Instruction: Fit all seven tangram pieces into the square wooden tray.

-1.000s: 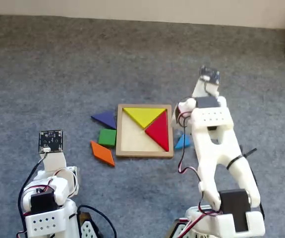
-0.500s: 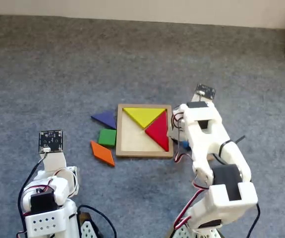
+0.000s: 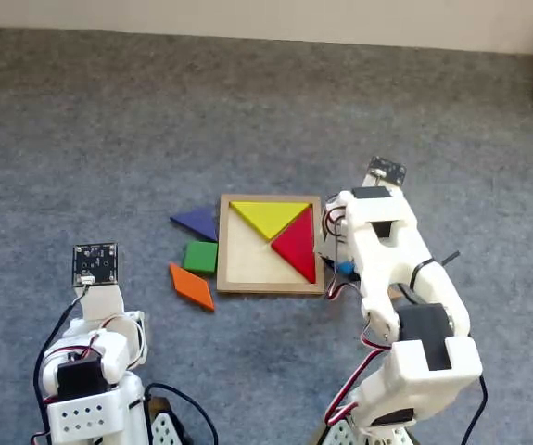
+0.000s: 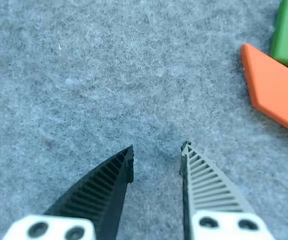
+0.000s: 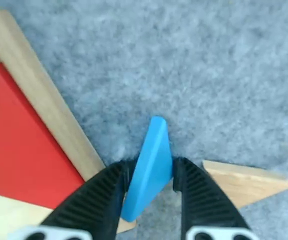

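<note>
Two pieces sit in the square wooden tray [image 3: 271, 289]: a yellow triangle [image 3: 268, 219] along its far side and a red triangle [image 3: 298, 248] against its right side, meeting at the middle. My right pincer [image 5: 151, 164] is clamped on a blue tangram piece [image 5: 154, 145] just right of the tray, held on its thin edge, long axis running out past my fingertips. A plain wooden triangle [image 5: 244, 182] lies just beside it. Left of the tray lie a purple triangle [image 3: 196, 222], a green square [image 3: 201, 257] and an orange parallelogram [image 3: 191, 286]. My left pincer [image 4: 158, 147] hangs with fingers apart over grey carpet [image 3: 108, 120].
</note>
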